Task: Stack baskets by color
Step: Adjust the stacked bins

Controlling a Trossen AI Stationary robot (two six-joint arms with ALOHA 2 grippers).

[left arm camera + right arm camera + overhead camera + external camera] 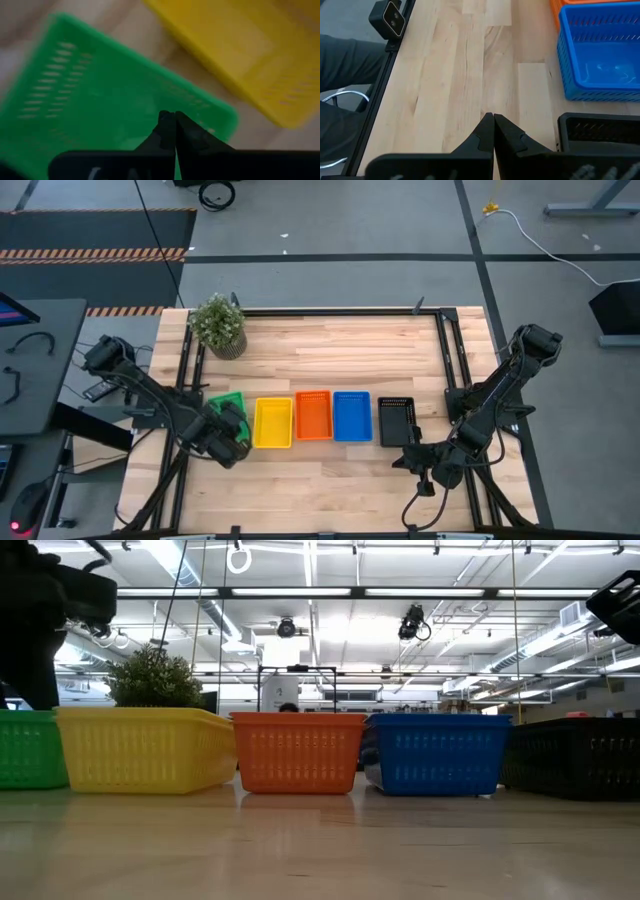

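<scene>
Five baskets stand in a row on the wooden table: green (226, 400), yellow (272, 422), orange (313, 415), blue (352, 416) and black (396, 420). My left gripper (174, 119) is shut and points steeply down over the green basket (100, 105), hiding that basket's near end in the high view (234, 426). The yellow basket (240, 45) lies just beside it. My right gripper (493, 118) is shut and hangs over bare wood at the near left corner of the black basket (597, 131), touching nothing (405, 457). My left gripper's shut fingertips (167, 125) stand above the inside of the green basket, close to its wall on the yellow basket's side (210, 112). They come slanting down from the table's near left. I cannot tell whether they touch the basket.
A potted plant (218, 325) stands at the far left of the table. A black metal frame (445, 350) runs along the table's sides and far edge. Bare wood lies between the basket row and both the near and far edges. The blue basket (600, 55) shows ahead of my right gripper.
</scene>
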